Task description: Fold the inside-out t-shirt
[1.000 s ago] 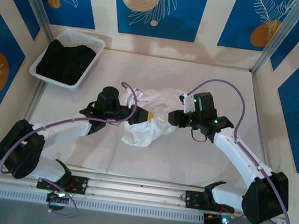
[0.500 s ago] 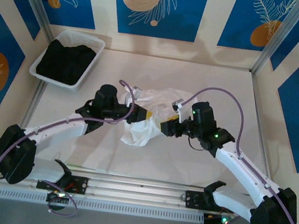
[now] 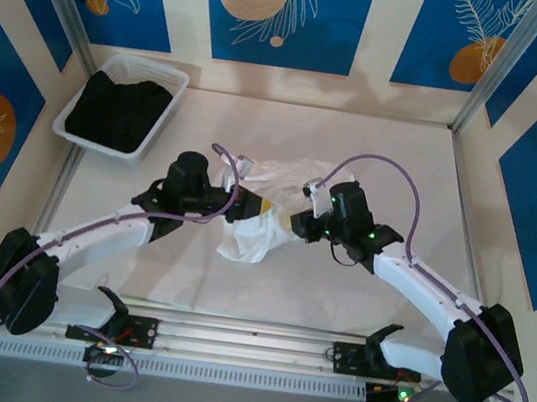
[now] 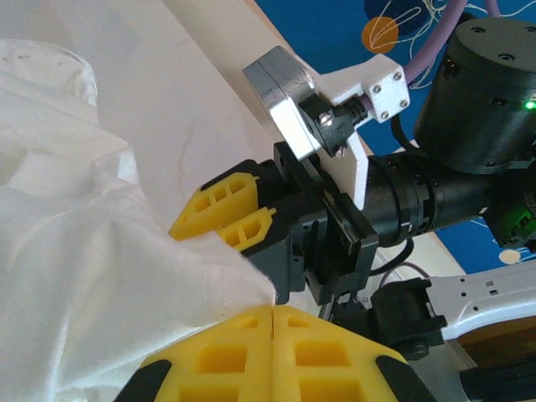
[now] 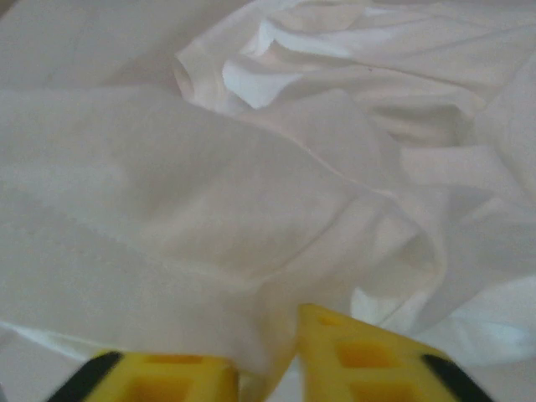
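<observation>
**Left pincer** (image 4: 275,311): jaws pressed together on a fold of the white t-shirt (image 3: 249,239).

**Right pincer** (image 4: 237,213): jaws narrow, a fold of the shirt caught between them, tip to tip with the left. Both sit well right of the basket (image 3: 153,62) and nearer than it.

**T-shirt:** crumpled on the tabletop (image 3: 336,292), right of the basket and nearer. Its long axis runs diagonally, the far end lying farther right of the basket than the near end. Neck and hem cannot be told apart, so its heading is unclear.

**Likely hazards:** with both grips so close together on thin cloth, pulling apart could slip one fold free. It could also drag several layers at once, keeping the shirt bunched.

**Farthest:** the basket, holding a black garment (image 3: 121,108).
</observation>
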Robot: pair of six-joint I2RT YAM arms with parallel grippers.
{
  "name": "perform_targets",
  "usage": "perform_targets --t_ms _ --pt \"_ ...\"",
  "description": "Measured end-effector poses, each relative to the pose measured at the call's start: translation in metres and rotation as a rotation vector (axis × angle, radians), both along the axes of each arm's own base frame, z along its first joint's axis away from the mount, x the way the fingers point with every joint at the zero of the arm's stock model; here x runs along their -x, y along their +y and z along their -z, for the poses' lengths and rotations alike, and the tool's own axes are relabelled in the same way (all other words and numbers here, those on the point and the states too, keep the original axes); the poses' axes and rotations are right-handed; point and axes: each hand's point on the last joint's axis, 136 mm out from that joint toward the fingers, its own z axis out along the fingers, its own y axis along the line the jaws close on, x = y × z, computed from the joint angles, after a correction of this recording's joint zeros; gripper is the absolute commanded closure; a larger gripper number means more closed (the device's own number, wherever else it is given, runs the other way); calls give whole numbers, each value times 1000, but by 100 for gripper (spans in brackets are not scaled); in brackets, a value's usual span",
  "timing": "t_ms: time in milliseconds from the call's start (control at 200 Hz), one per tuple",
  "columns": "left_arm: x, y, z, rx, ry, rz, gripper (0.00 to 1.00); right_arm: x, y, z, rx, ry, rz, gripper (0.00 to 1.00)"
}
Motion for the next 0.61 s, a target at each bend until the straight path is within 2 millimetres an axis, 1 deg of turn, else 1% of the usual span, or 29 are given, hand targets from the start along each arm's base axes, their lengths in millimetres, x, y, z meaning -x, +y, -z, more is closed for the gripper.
perform_targets --t_ms 45,120,170,175,205,210,330,390,480,605 --pt "-1 2 0 -10 -1 -13 100 -1 0 -3 -1 -3 0 92" --pt "-5 7 -1 -43 -14 -49 100 -3 1 -17 -20 -10 0 96" --pt "-9 12 -3 -76 -31 -84 100 -2 1 -33 -50 -20 -7 96" --pt "-10 13 -4 -82 -35 -92 100 -2 0 -37 -57 -25 -6 96" --pt "-13 16 -7 -101 -51 -113 100 -2 -1 -44 -69 -33 -7 96" --pt "-13 17 -7 -104 -50 -117 100 -2 -1 -48 -76 -36 -8 96" --pt "-24 34 -29 -176 -135 -217 100 0 -8 -96 -162 -78 -12 97" --pt "-28 42 -40 -211 -178 -260 100 1 -10 -115 -201 -86 -17 97" --pt "-32 54 -49 -265 -227 -310 100 5 -11 -130 -236 -69 -26 97" --pt "-36 63 -46 -341 -265 -337 100 9 -10 -133 -269 -10 -44 98"
